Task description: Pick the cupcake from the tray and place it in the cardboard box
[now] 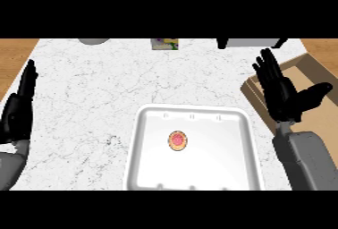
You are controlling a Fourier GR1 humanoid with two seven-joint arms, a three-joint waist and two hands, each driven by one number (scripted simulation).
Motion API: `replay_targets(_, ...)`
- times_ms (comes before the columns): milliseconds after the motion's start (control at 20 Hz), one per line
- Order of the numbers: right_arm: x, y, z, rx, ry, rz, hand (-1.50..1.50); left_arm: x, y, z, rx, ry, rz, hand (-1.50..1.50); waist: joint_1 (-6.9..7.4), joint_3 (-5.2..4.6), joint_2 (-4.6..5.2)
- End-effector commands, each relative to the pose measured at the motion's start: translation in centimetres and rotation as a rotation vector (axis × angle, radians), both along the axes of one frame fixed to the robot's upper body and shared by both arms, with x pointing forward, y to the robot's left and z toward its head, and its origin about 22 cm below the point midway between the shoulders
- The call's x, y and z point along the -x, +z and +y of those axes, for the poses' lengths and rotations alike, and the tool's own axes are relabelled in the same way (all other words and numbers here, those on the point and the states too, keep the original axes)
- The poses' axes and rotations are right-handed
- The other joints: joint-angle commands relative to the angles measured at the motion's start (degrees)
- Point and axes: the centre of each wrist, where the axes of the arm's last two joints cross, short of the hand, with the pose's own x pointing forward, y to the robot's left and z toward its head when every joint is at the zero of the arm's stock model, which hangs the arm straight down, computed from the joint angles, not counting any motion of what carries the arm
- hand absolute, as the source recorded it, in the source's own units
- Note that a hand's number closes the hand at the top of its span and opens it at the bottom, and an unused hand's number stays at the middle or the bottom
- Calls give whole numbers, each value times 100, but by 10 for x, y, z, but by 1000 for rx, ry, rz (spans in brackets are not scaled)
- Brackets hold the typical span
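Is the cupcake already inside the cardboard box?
No, the cupcake lies in the white tray, apart from the cardboard box at the right.

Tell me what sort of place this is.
Probably a kitchen counter: a white marbled worktop with wood at its edges, a white tray holding a cupcake, and a cardboard box at the right.

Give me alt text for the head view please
A pink-topped cupcake sits in a white tray on a marble counter, untouched. Right hand open near the cardboard box; left hand open at the left edge.
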Motion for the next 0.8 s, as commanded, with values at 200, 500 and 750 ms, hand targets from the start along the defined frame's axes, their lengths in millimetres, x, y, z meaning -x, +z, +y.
replay_targets(200,22,8,46,74,182,-21,-150,12,-1,-25,400,-131,192,0,102,-38,-16)
replay_targets(500,59,-7,55,197,-129,-405,-150,21,-12,-16,567,-163,297,0,-63,-32,-1)
replay_targets(750,96,17,79,357,22,-507,-150,35,-3,-20,581,-166,309,0,-14,-40,0)
